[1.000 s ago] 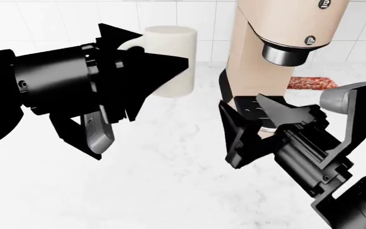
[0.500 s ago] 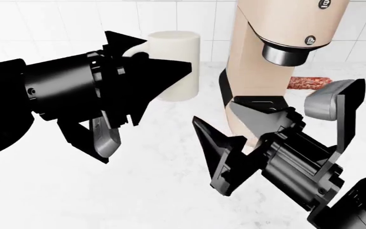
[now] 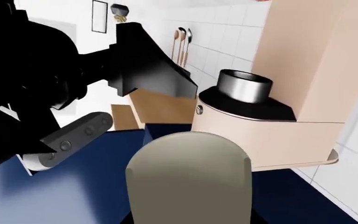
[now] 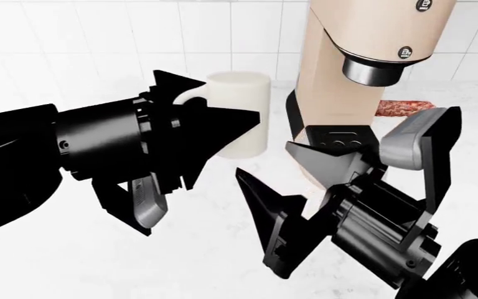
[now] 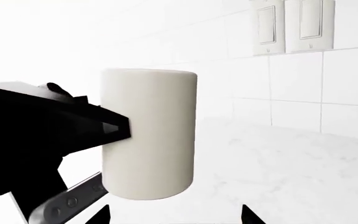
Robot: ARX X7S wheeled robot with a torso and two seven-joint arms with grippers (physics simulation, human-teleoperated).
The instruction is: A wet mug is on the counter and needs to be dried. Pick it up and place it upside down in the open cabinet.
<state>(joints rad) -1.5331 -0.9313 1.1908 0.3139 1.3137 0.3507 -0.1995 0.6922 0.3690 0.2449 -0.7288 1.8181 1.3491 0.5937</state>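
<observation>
kitchen | tiled wall [image 4: 98,37] | marble counter [image 4: 73,249] | coffee machine [image 4: 355,62]

White square wall tiles [image 4: 106,31] carry two light switches [image 5: 294,25]

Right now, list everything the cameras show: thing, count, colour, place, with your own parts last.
mug: one, cream-white, held off the counter beside the coffee machine, handle toward the left gripper.
coffee machine: one, beige with a black base and metal spout, at the back right.
counter: one, white marble-look, under everything.
wall tiles: white squares, behind the counter.
reddish-brown object: one, on the counter behind the machine; too hidden to identify.
wall switches: two, white, on the tiles.
hanging utensils: a few, on the far wall.
left gripper: one, black, shut on the mug's handle side.
right gripper: one, black, open, in front of the machine.
</observation>
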